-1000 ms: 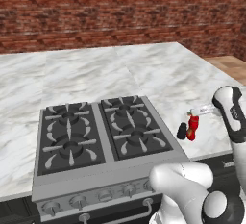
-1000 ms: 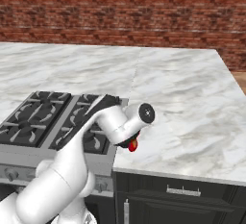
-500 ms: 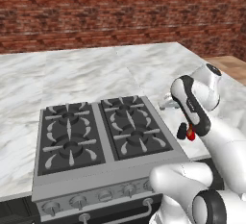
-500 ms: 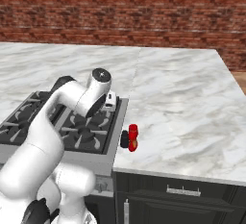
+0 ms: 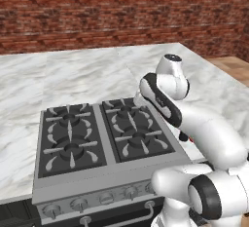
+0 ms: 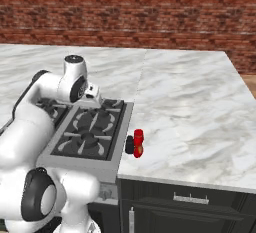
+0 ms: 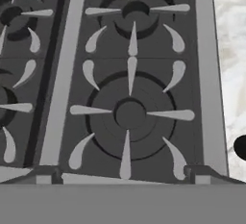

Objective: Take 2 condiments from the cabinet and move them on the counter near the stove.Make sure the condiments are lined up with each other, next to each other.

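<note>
Two bottles [image 6: 135, 144] stand touching on the tabletop [image 6: 200, 117] beside the stove [image 6: 92, 129]; the empty hand [image 6: 93, 93], jaws wide, hovers above the burners. Placement looks finished; only retreat remains.

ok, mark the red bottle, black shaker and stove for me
red bottle [image 6: 138, 143], right base view, on its body below the cap
black shaker [image 6: 129, 145], right base view, on its dark side, left of the red bottle
stove [image 5: 130, 170], left base view, on the steel strip above the knobs
</note>
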